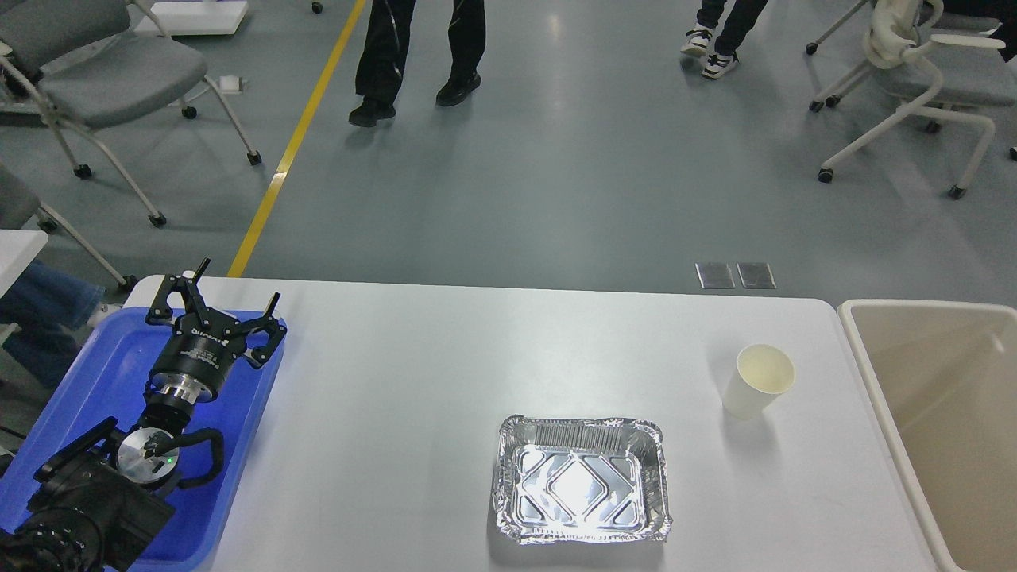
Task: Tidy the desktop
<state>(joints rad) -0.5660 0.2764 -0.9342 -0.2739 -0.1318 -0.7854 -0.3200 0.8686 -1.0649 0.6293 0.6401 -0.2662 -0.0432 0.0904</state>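
The white desktop (413, 381) fills the lower part of the head view. On it stand an empty silver foil tray (582, 490) near the front middle and an empty cream paper cup (757, 381) to its right, upright. My left gripper (236, 284) is open and empty, its fingers spread above the far end of the blue tray (95, 373) at the desktop's left edge. My right arm and gripper are out of view.
A beige plastic bin (945, 413) stands off the desktop's right edge. Beyond the far edge is grey floor with a yellow line (298, 135), wheeled chairs (103, 79) at left and right, and people walking.
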